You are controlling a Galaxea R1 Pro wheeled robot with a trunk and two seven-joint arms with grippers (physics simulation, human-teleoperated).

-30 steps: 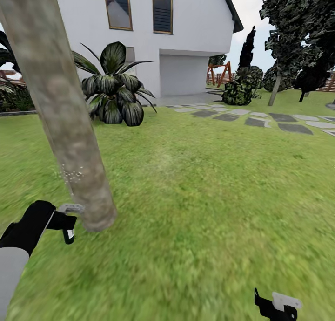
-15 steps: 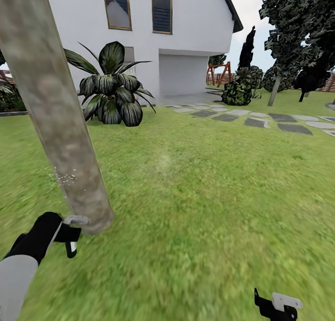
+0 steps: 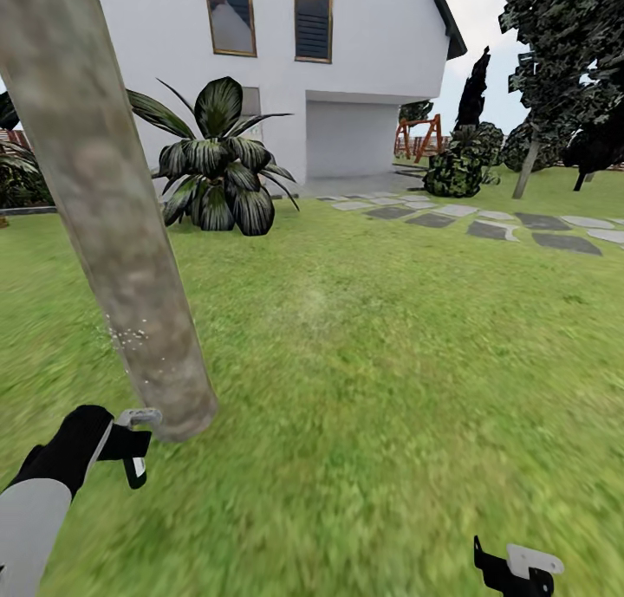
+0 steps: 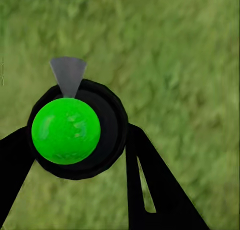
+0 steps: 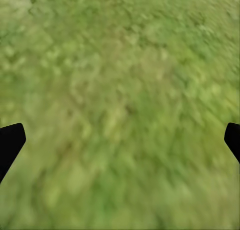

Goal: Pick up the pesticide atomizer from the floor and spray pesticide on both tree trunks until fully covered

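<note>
grass lawn point(image 3: 390, 389), white house point(image 3: 347, 42) behind. left gripper point(image 4: 75, 155): jaws pinching the pesticide atomizer point(image 4: 75, 130), a dark round body with a bright green cap, between them, beside the mottled grey-brown tree trunk point(image 3: 113, 207). right gripper point(image 5: 120, 140): jaws spread over grass.

The supporting surface is a green grass lawn point(image 3: 390, 389), flat and continuous from the foreground to the white house point(image 3: 347, 51). A thick mottled grey-brown tree trunk point(image 3: 113, 224) rises from the grass at the left of the head view, leaning in frame; a scatter of small white specks shows on its lower bark. A broad-leaved dark plant point(image 3: 217, 172) stands on the lawn near the house wall. Flat pale and dark grey stone slabs point(image 3: 485, 226) lie in a line across the grass at the right, with grass between them. A round leafy bush point(image 3: 455, 171) sits beside that path. Both wrist views show blurred grass below.
</note>
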